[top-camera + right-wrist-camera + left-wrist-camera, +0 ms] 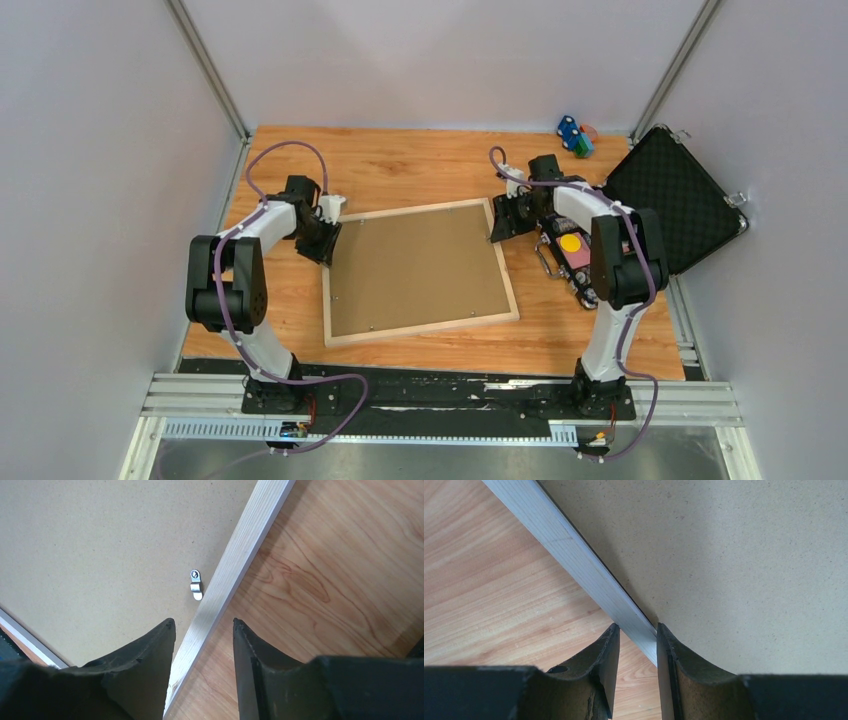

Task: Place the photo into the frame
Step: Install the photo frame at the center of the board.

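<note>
The frame (420,329) of pale wood lies face down in the middle of the table, with the plain brown backing board (415,268) set in its back. The photo is out of view. My left gripper (325,238) is at the frame's left rail near the far corner. In the left wrist view it (636,629) is closed on the rail (574,555). My right gripper (500,222) is at the right rail near the far corner. In the right wrist view it (202,622) is open over the rail (240,555), next to a metal clip (195,584).
An open black case (672,205) lies at the right edge. Its filled half, with a yellow disc (570,245) in it, lies on the side toward the frame. Small toys (574,135) stand at the far right corner. Grey walls enclose the table.
</note>
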`<state>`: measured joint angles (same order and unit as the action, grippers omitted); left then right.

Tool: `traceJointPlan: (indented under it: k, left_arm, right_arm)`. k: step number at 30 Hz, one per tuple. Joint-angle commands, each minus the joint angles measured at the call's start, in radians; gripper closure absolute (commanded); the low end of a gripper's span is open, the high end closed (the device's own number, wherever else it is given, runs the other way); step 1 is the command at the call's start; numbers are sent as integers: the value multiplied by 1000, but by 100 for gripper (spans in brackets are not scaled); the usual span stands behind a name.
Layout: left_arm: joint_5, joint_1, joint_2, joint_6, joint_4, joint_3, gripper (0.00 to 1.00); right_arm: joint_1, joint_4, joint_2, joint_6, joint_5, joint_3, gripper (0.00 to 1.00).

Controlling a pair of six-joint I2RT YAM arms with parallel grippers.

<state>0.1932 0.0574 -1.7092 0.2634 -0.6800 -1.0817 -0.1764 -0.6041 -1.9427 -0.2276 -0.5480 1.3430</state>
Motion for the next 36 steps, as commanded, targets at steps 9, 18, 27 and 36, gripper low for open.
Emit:
traceJointPlan:
  k: [9, 18, 27, 36]
  left_arm:
    - [13, -7, -38, -6, 13, -1, 61]
    - [20, -7, -39, -6, 13, -2, 61]
    - [22, -6, -37, -6, 10, -1, 62]
    - [26, -6, -41, -6, 10, -1, 62]
  right_arm:
    - [-17, 40, -31, -3, 12, 41, 53]
    - [-57, 52, -46, -5, 106, 54, 56]
    - [-78, 54, -70, -1, 143, 68, 59]
    - [-77, 57, -79, 12, 166, 81, 65]
